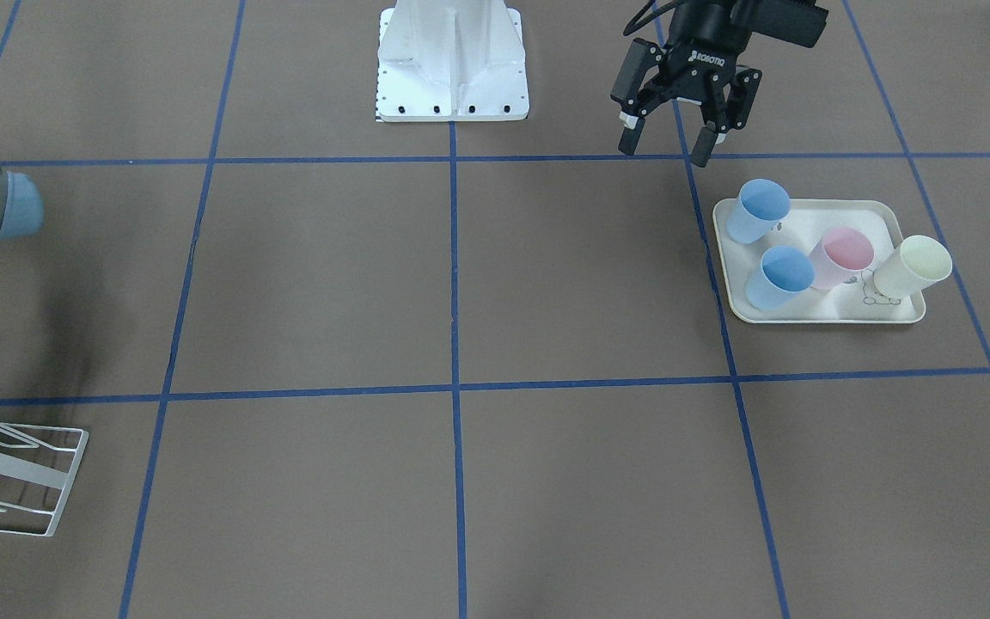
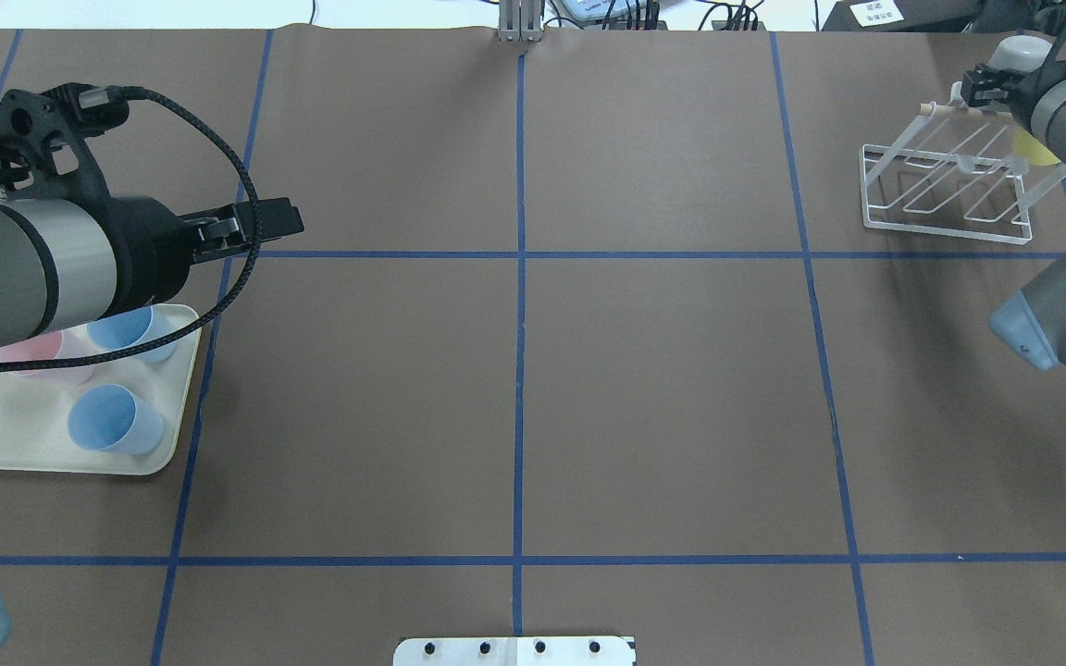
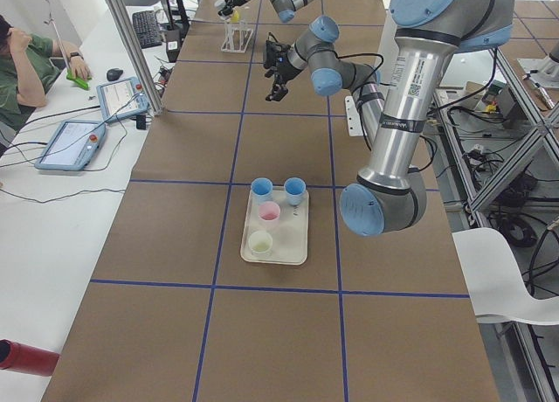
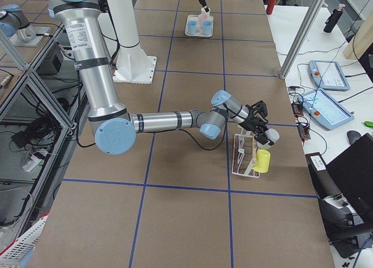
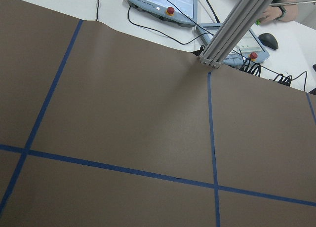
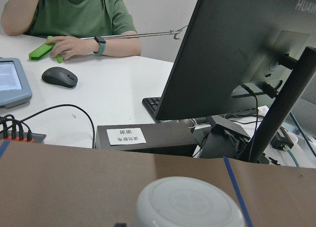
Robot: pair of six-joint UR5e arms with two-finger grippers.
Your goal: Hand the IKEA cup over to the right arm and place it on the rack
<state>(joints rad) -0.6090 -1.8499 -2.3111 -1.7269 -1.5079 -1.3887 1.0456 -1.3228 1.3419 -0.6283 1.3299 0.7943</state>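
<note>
From across the table [image 1: 546,275], the left gripper [image 1: 665,150] hangs empty with its jaws spread wide, just behind the cream tray [image 1: 821,318]. The tray holds a blue cup [image 1: 760,211], a second blue cup [image 1: 780,277], a pink cup [image 1: 841,258] and a pale yellow cup [image 1: 912,268]. The rack [image 1: 22,470] is cut off at the frame's edge. These look like thin, light, stiff plastic tumblers with smooth tapered walls, probably slippery. I would pinch one across the wall near the rim, leaving the base end free for the other arm. From overhead, the left arm covers part of the tray and hides the pale cup. Far across the table, the right gripper [image 2: 977,88] sits at the rack's end, and only a sliver of a yellow cup [image 2: 1037,148] shows past the arm. Those jaws are closed on a white cup, not on it. The left-end view shows the rack tiny and distant, with a yellow speck at it. The right-end view is clearest: the yellow cup hangs at the rack's outer end, just below the right gripper. The task's cup is likely the white one held in that gripper. The left wrist view shows table and blue tape, with a metal post, control tablets, cables and a person's arm beyond. The right wrist view shows a pale rounded shape [image 6: 190,202], the white cup, and a seated person [image 6: 74,15] beyond it.
</note>
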